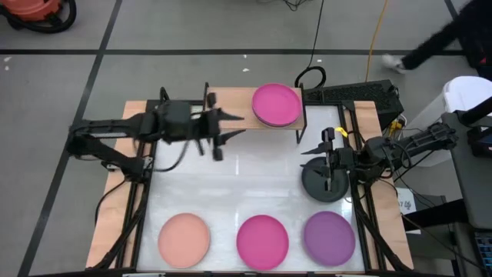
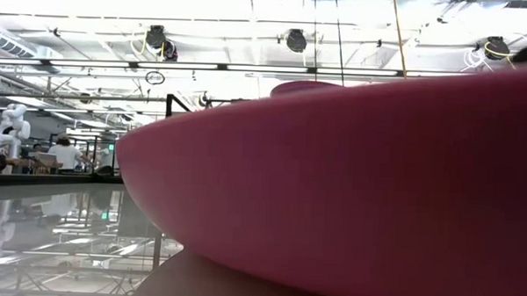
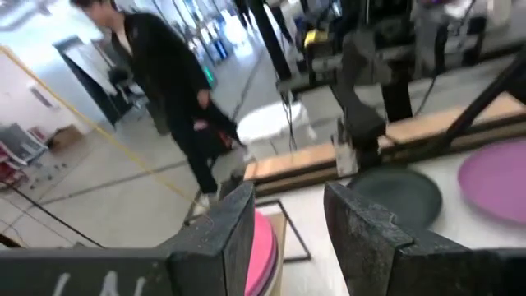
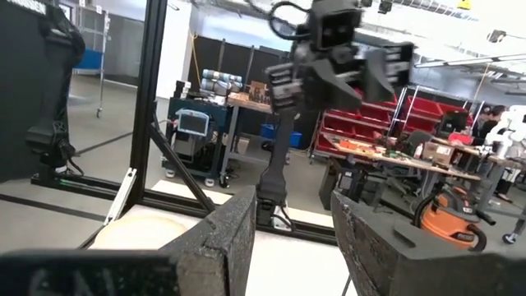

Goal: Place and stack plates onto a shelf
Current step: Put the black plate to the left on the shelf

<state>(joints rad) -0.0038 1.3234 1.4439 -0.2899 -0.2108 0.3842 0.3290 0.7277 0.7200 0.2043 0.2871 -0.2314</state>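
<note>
A magenta plate [image 1: 277, 105] lies on the wood-topped shelf [image 1: 238, 104] at the table's far edge. A black plate [image 1: 323, 185] rests flat on the table at the right. Peach [image 1: 184, 237], magenta [image 1: 263, 240] and purple [image 1: 329, 237] plates lie in a row along the near edge. My left gripper [image 1: 240, 125] is open, level, just left of the shelf's pink plate [image 3: 265, 247]. My right gripper [image 1: 314, 150] is open above the black plate's far edge, pointing toward the table's left. In both wrist views nothing sits between the fingers [image 3: 234, 226] [image 4: 238, 230].
The near magenta plate [image 2: 358, 195] fills most of the low view. Black frame posts stand along the table's left and right sides [image 1: 142, 208]. A person in black [image 3: 168, 78] walks on the floor beyond the table. Bare white tabletop [image 1: 246, 181] lies between shelf and near row.
</note>
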